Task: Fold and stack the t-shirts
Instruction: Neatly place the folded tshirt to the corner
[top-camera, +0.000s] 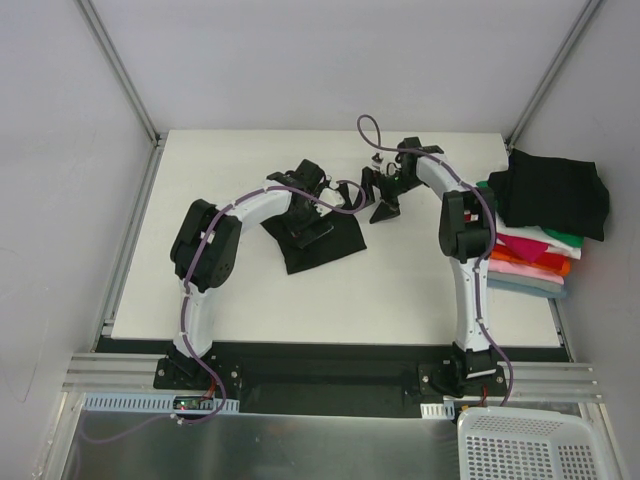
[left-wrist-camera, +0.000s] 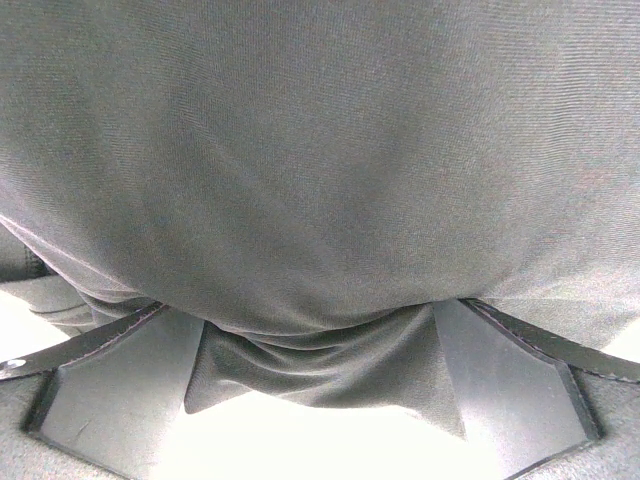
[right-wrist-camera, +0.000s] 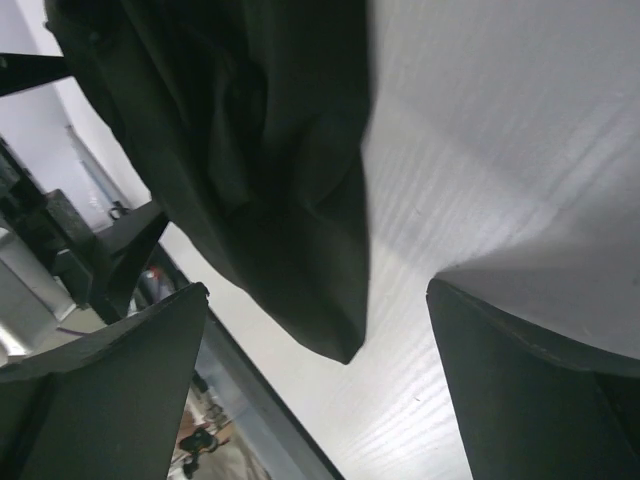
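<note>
From above, your black shirt (top-camera: 335, 248) lies at centre, its 11 o'clock corner hidden under the left gripper (top-camera: 310, 225). The right gripper (top-camera: 385, 200) is at the shirt's 1 o'clock and the stack (top-camera: 535, 250) at 3.

Left wrist: fingers (left-wrist-camera: 110, 400) wide apart, cloth bunched between, not pinched.

Right wrist: fingers (right-wrist-camera: 530, 390) wide, holding nothing; shirt cut off at 11.

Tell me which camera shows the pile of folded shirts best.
The top camera: the whole pile lies at the table's right edge. The wrist cameras miss it; they show the loose black shirt instead.
</note>
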